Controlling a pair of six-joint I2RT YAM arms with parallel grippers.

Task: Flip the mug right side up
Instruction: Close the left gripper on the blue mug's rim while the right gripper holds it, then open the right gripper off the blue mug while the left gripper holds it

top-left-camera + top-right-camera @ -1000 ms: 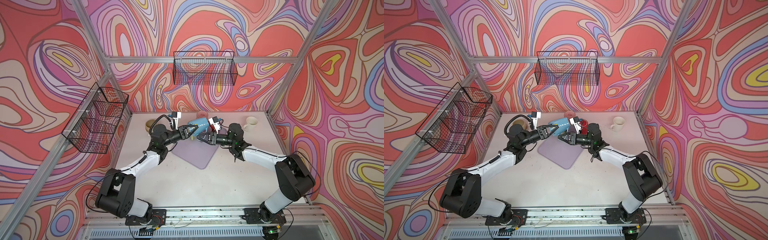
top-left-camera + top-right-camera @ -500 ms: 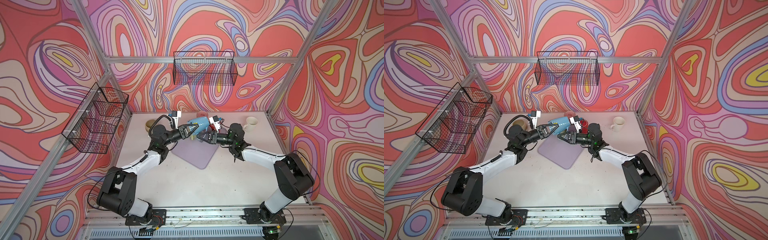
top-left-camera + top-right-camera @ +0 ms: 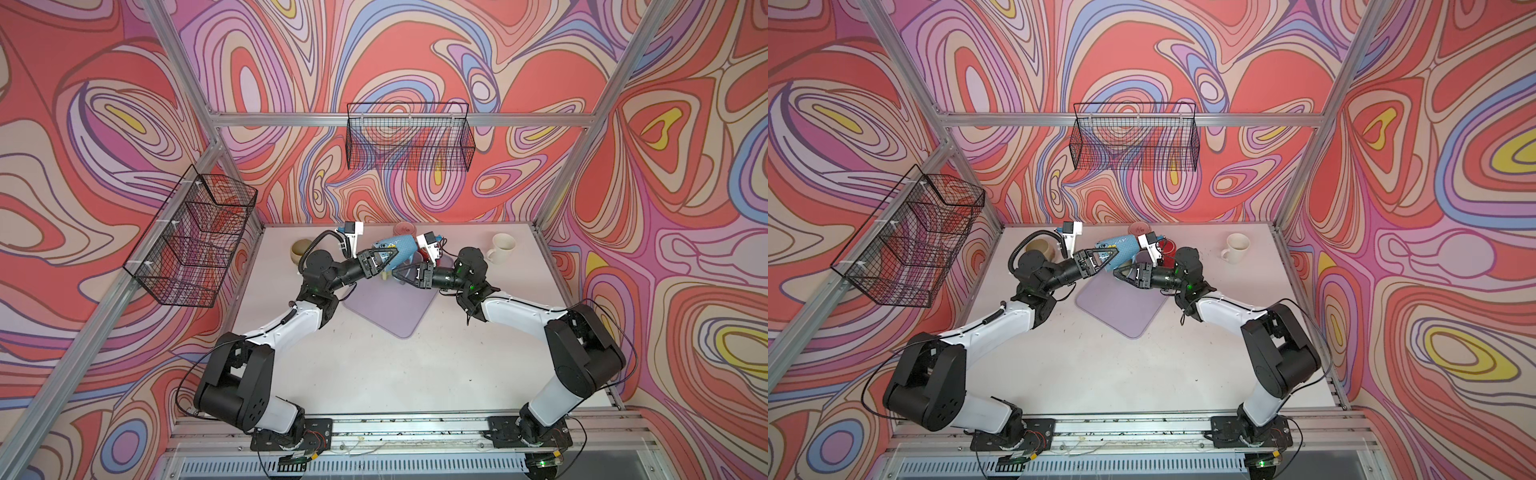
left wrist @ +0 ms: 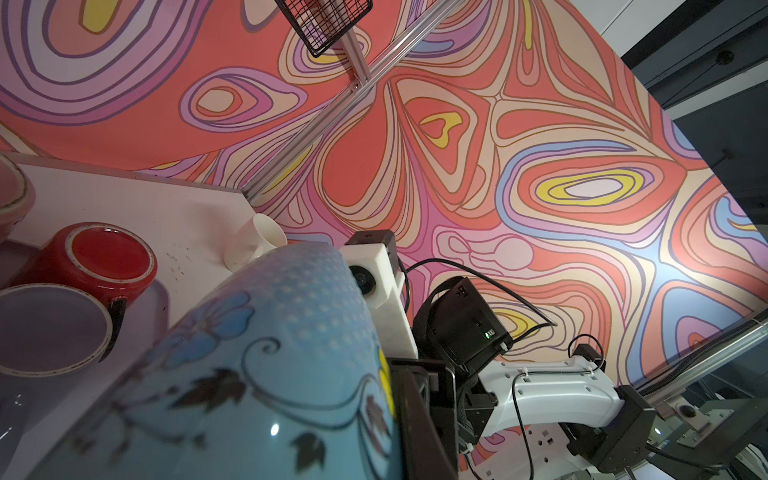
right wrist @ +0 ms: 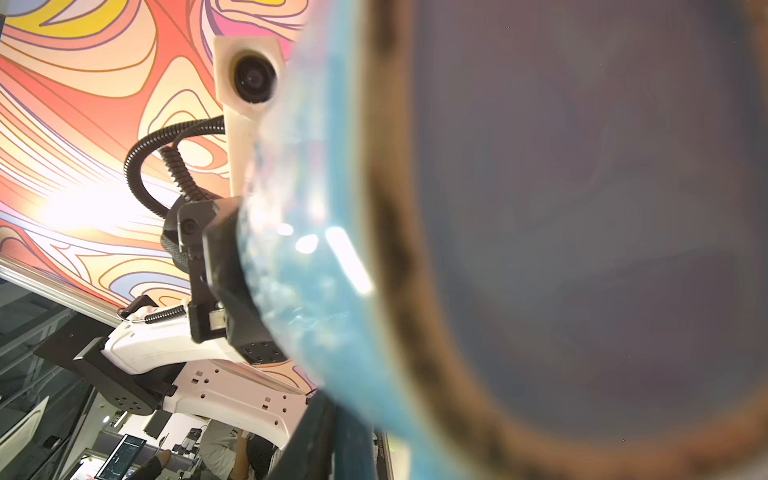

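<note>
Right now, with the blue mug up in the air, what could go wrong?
The blue floral mug hangs tilted over the purple tray, held by the left gripper; a slip could drop it onto the red mug or purple mug nearby. The right gripper sits close to it, so the two grippers might collide.

I count six mugs: blue floral mug (image 3: 399, 246), red mug (image 4: 91, 257), purple mug (image 4: 50, 328), pink mug (image 3: 404, 227), cream mug (image 3: 503, 245), tan mug (image 3: 300, 249). Two wire baskets (image 3: 409, 141) (image 3: 191, 245), one lilac mat (image 3: 390, 307), two arms (image 3: 286, 328) (image 3: 519, 320).

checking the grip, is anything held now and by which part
The left gripper is shut on the blue mug, clamping its outer wall; whether the right gripper holds it cannot be told.
</note>
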